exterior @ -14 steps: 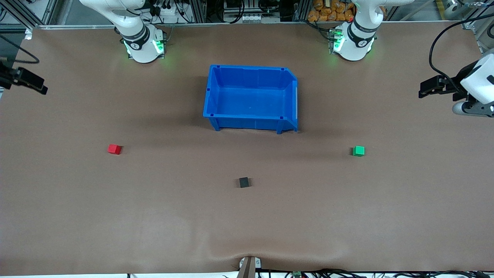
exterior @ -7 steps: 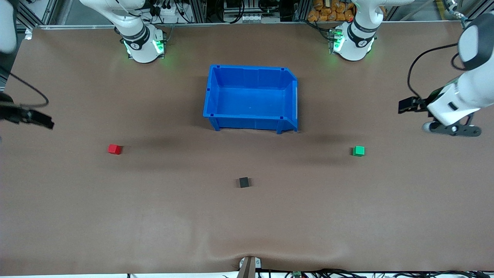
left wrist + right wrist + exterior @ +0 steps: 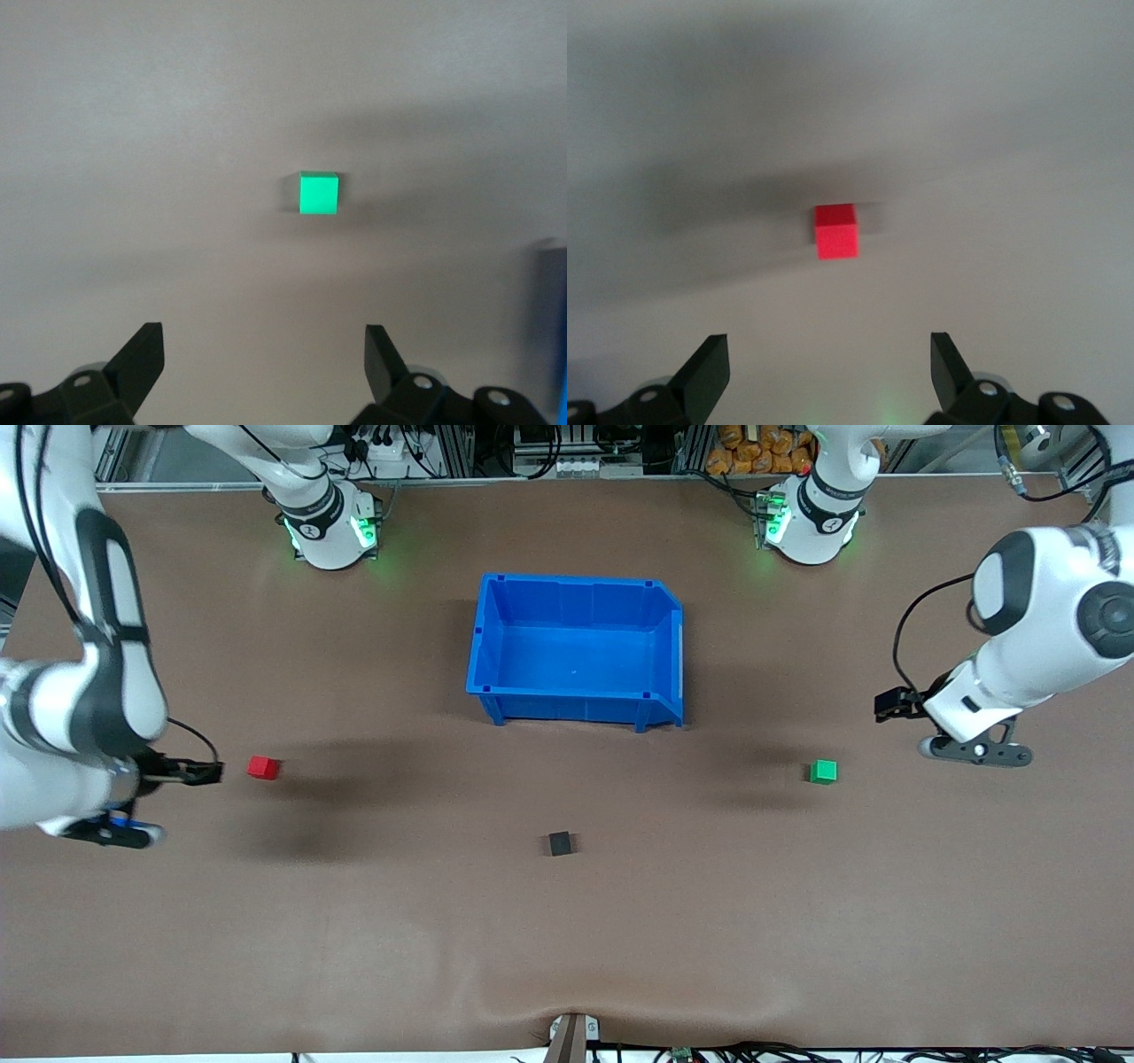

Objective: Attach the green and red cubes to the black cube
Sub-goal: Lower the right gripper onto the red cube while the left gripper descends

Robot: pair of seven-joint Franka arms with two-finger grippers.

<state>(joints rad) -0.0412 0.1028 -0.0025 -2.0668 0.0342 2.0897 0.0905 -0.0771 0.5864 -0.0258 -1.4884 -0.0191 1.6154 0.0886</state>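
The black cube (image 3: 559, 842) sits on the brown table near the middle, nearer the front camera than the blue bin. The green cube (image 3: 824, 771) lies toward the left arm's end and also shows in the left wrist view (image 3: 318, 194). The red cube (image 3: 263, 767) lies toward the right arm's end and also shows in the right wrist view (image 3: 835, 230). My left gripper (image 3: 889, 705) (image 3: 264, 354) is open and empty over the table beside the green cube, apart from it. My right gripper (image 3: 205, 772) (image 3: 830, 359) is open and empty beside the red cube, apart from it.
An empty blue bin (image 3: 576, 584) stands at the table's middle between the two arm bases, farther from the front camera than the cubes. Bare brown table lies between the cubes.
Both arms have swung in from the table's ends and come down: the left gripper toward the green cube, the right gripper toward the red cube. The cubes have not moved.
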